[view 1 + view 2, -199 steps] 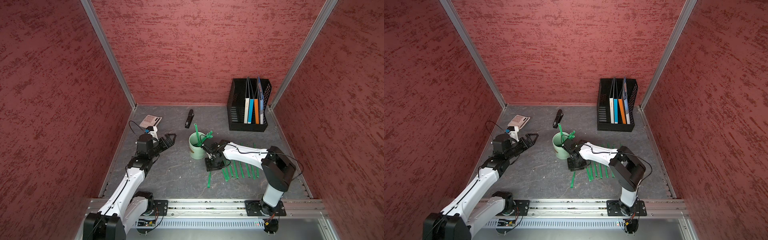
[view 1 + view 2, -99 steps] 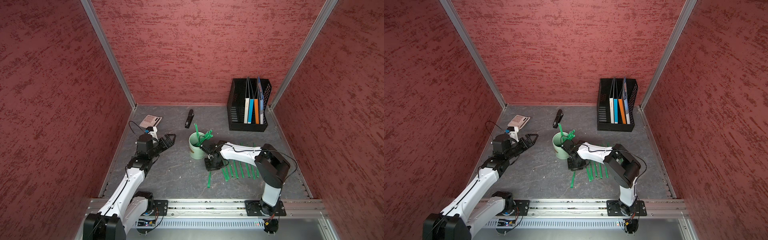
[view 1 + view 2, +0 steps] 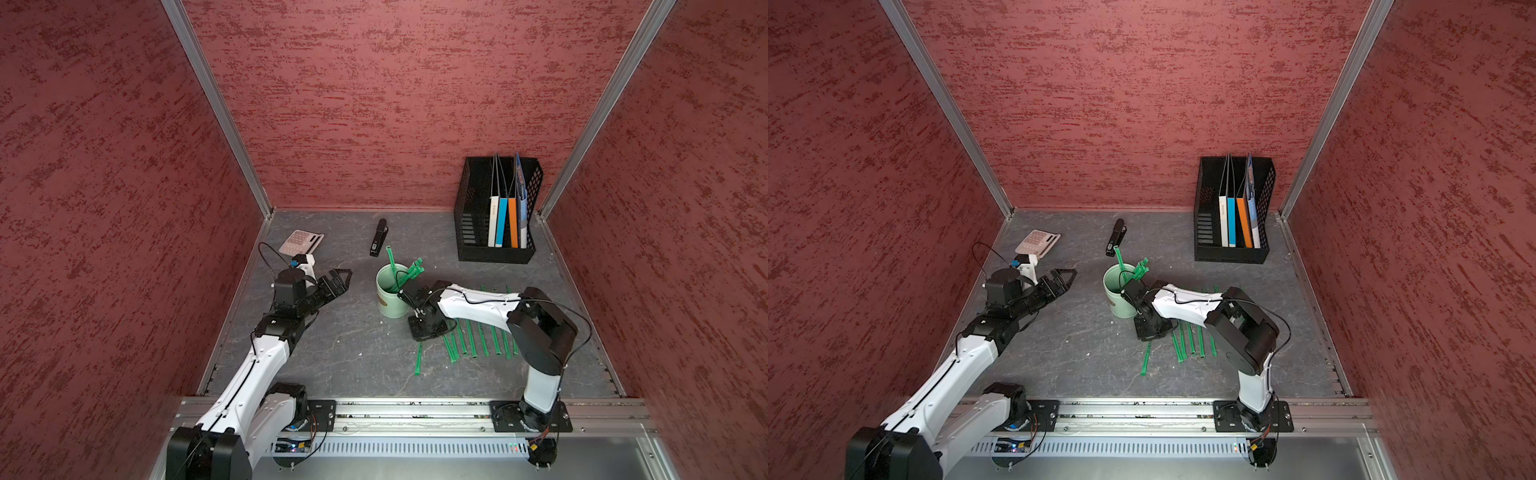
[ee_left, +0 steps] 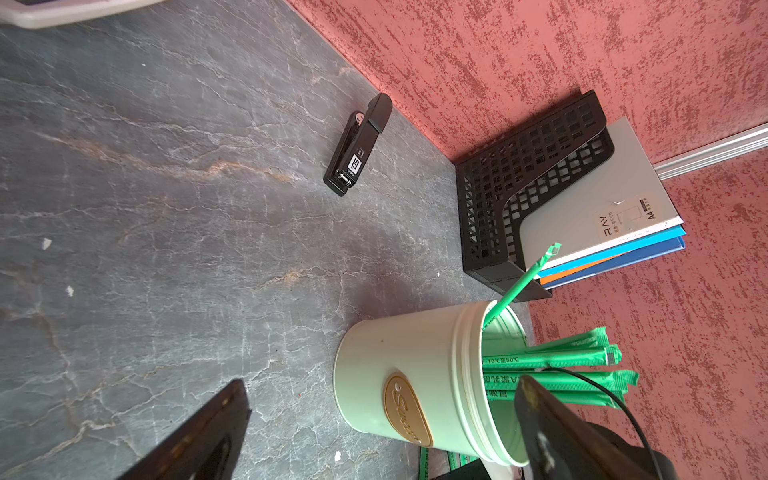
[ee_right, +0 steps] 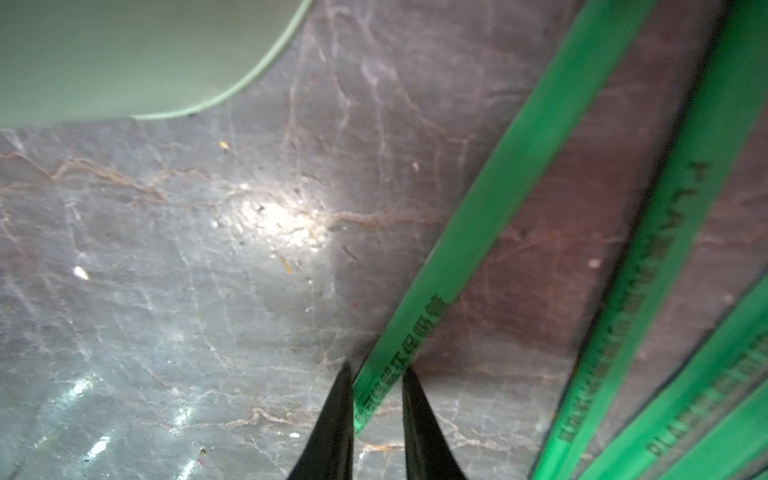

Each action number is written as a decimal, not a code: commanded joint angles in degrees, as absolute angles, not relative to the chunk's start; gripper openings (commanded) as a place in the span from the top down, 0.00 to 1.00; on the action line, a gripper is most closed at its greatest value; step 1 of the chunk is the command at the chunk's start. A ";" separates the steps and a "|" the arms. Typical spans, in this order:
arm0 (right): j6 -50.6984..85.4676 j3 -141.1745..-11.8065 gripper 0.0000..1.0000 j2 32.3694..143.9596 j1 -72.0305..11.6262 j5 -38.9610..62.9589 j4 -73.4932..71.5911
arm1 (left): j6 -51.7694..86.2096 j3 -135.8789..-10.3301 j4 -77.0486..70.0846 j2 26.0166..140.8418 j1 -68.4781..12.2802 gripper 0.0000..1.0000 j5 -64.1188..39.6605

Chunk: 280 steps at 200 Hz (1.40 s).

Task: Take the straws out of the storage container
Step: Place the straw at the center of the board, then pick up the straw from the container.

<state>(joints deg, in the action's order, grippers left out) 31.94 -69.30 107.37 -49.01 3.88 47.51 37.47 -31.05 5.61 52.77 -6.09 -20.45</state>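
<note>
The storage container (image 3: 390,299) (image 3: 1121,301) (image 4: 399,374), a pale mint cup, stands upright mid-table with several green straws (image 3: 409,274) (image 3: 1138,269) (image 4: 561,365) sticking out of it. More straws (image 3: 473,336) (image 3: 1192,338) lie in a row on the table to its right. My right gripper (image 3: 428,328) (image 3: 1152,328) (image 5: 378,370) points down beside the cup's base (image 5: 124,62). Its narrow jaws are shut on one straw (image 5: 478,216) lying flat. My left gripper (image 3: 343,278) (image 3: 1067,278) (image 4: 380,382) hangs open left of the cup, apart from it.
A black mesh file rack (image 3: 494,208) (image 4: 532,178) with folders stands at the back right. A black stapler (image 3: 379,237) (image 4: 359,145) lies behind the cup, and a calculator (image 3: 300,242) at the back left. One straw (image 3: 419,359) lies toward the front. Red walls enclose three sides.
The right gripper's jaws have narrowed onto the straw on the table, and its arm has drawn slightly toward the cup. The left arm has not moved.
</note>
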 commanded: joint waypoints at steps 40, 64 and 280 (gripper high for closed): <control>25.38 -70.42 0.82 110.12 -46.09 -2.42 46.89 | 35.78 -32.36 6.90 52.50 -5.80 0.00 -19.29; 23.20 -70.72 0.83 110.66 -45.00 -2.45 45.73 | 35.77 -32.66 6.94 53.01 -5.84 0.00 -19.28; 26.08 -65.39 0.65 92.10 -43.20 -3.43 48.54 | 37.00 -32.29 5.01 54.07 -6.43 0.00 -19.84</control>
